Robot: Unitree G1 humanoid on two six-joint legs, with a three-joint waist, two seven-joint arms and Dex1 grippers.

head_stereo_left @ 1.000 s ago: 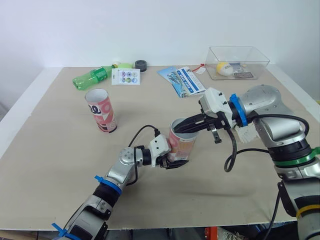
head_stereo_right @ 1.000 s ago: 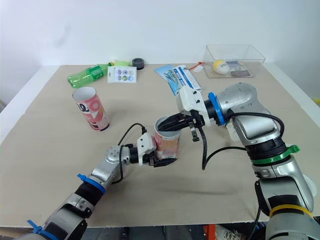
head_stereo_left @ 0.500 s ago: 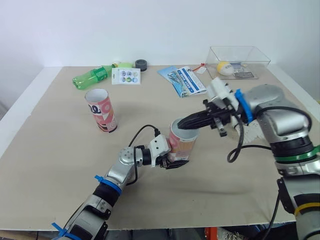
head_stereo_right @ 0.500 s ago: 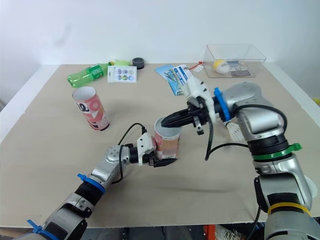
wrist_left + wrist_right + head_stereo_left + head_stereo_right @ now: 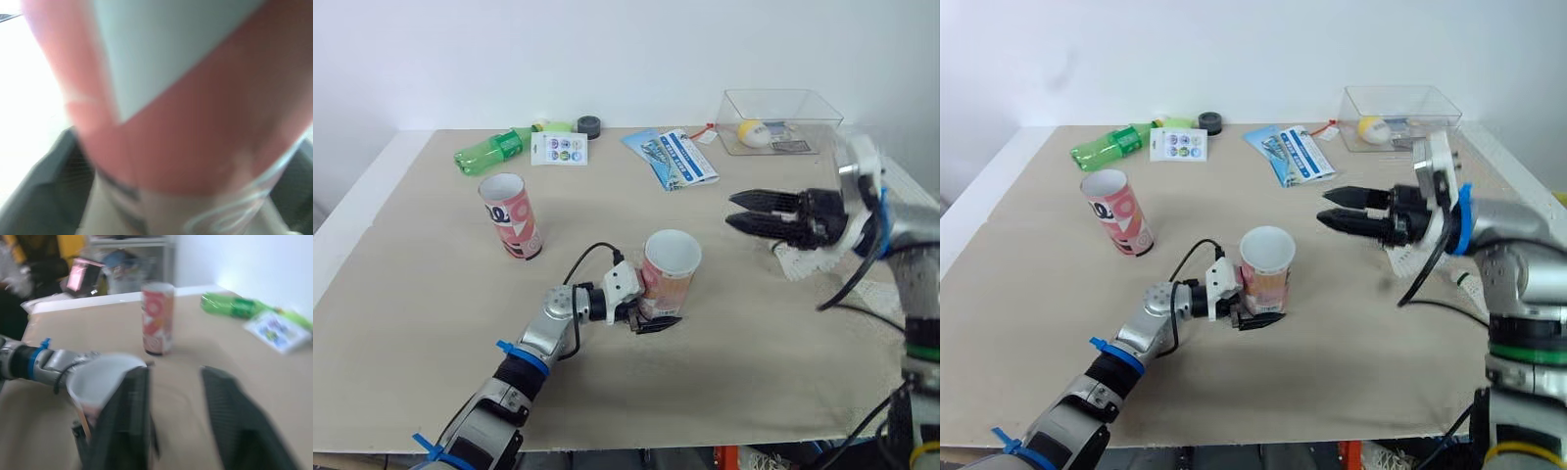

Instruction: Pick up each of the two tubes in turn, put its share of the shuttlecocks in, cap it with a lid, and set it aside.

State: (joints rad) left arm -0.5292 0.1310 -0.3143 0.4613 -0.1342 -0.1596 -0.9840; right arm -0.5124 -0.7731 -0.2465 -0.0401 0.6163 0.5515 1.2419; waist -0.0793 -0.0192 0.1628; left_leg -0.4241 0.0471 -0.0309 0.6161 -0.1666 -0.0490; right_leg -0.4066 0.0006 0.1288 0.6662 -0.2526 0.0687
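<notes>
The left gripper (image 5: 652, 313) is opening its jaws around the lower part of a pink tube (image 5: 669, 274), near the middle of the desk (image 5: 431, 294). In the left wrist view this tube (image 5: 195, 122) sits close against the camera, with a dark finger on each side of it. The tube leans slightly, its open mouth up. Whether its base touches the desk cannot be told, and its inside shows white with no contents to be made out.

The right gripper (image 5: 746, 210) hangs in the air to the right of this tube and well apart from it, pointing toward it. Its jaws stand partly open and hold nothing. Below the right wrist, white shuttlecocks (image 5: 803, 262) lie on the desk, partly hidden by the arm.

The second tube (image 5: 510, 215) stands upright on the left part of the desk, open end up, well apart from the first one.

Along the far edge lie a green bottle (image 5: 492, 152) on its side, a white card with round stickers (image 5: 560, 149) just beside it, and a small black round piece (image 5: 590, 125) behind the card. A blue leaflet (image 5: 672, 158) lies further right. At the far right corner stands a clear box (image 5: 736, 106) with a yellow ball (image 5: 751, 133) inside.
</notes>
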